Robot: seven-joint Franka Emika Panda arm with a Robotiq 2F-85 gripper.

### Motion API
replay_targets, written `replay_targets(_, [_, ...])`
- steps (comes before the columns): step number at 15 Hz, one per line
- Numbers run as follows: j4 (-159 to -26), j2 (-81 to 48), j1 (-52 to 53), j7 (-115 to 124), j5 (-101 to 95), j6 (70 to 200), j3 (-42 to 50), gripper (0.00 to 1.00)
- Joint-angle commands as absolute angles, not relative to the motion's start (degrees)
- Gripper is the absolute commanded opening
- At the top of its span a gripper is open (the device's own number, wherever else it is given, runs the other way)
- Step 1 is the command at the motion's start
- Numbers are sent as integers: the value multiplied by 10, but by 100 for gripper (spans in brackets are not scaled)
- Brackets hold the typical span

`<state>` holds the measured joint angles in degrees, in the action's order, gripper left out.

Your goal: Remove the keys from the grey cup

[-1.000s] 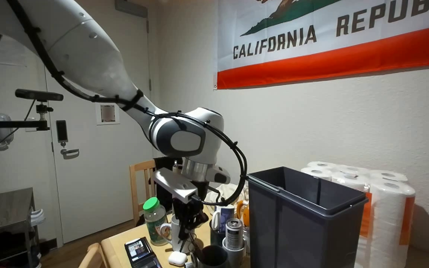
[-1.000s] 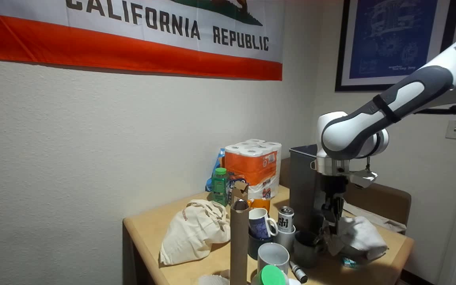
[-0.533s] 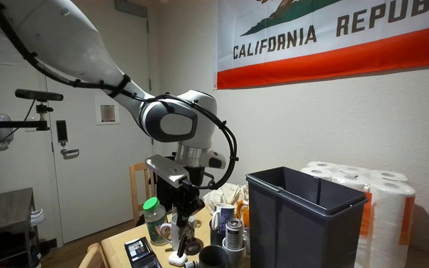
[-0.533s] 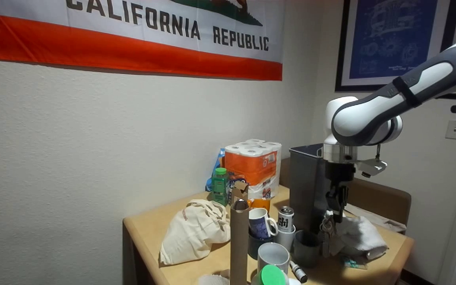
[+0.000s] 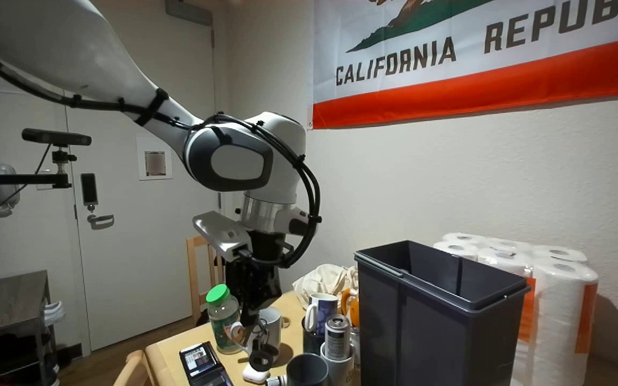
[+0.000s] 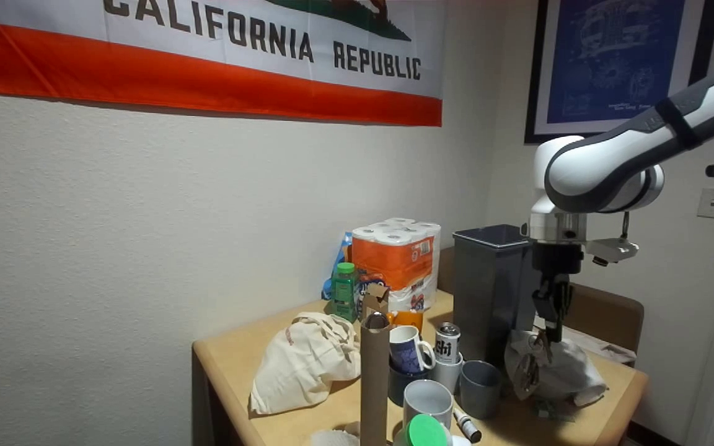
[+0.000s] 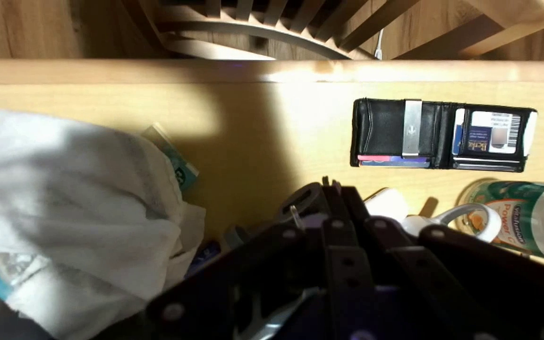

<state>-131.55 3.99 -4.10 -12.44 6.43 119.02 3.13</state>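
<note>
Jaws are clenched on the keys, which are hung below them, long axis near upright, lower end tilted toward the grey cup in an exterior view. A gap between keys and cup is shown in both exterior views, so removal is judged achieved; any set-down on the worktop would call for lowering beside the cup.

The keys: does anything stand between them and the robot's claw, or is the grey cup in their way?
Nothing visible is in the way: the keys hang from the gripper, outside the grey cup in both exterior views.
</note>
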Motion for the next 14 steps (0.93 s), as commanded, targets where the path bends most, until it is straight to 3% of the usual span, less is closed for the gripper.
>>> replay_targets(1, [-1323, 41, -47, -90, 56, 1150, 44, 1])
replay_targets(14, [-1310, -111, -91, -139, 73, 1216, 80, 1])
